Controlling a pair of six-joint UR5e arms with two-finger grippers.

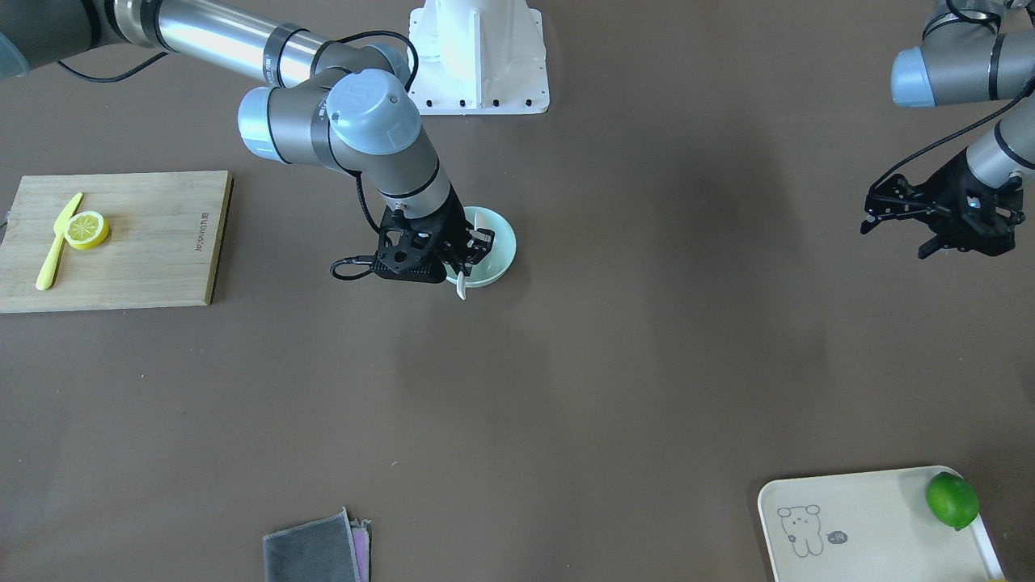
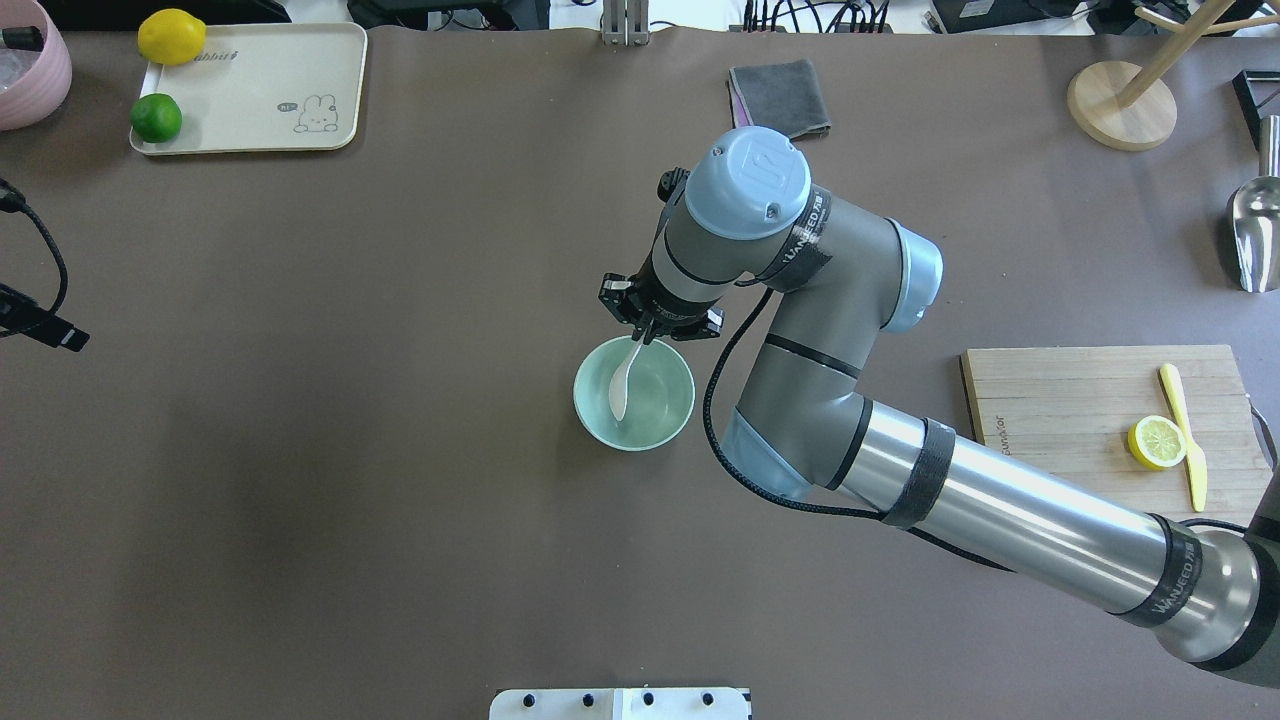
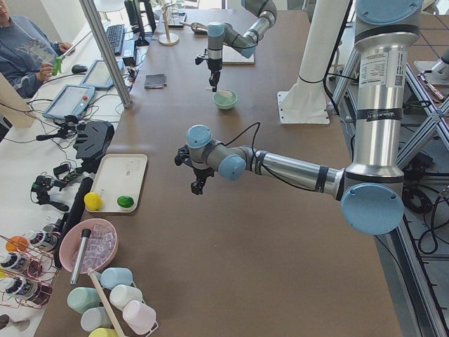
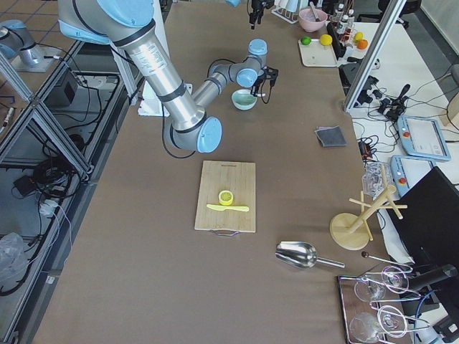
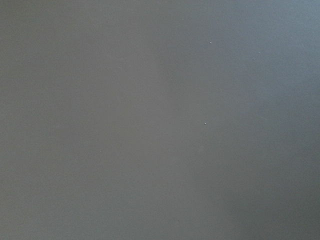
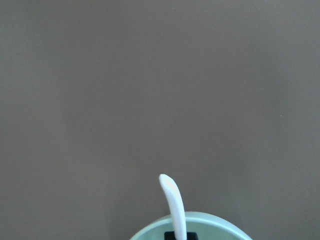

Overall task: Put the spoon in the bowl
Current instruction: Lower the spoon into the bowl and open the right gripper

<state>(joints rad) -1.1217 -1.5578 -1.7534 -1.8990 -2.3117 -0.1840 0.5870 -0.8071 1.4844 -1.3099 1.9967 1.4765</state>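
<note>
While the matte brown table mat runs edge to edge, the bowl sits near its middle. The spoon slants with its scoop inside and its handle over the rim, pinched by the right gripper. From the bowl, a cutting board lies at 3 o'clock and a tray at 10. The left gripper hangs with fingers spread apart, and a cluttered bench flanks the table.

Right arm reaches to mid-table, its gripper pointing down, pinching the spoon; left gripper hangs aside, fingers spread.
</note>
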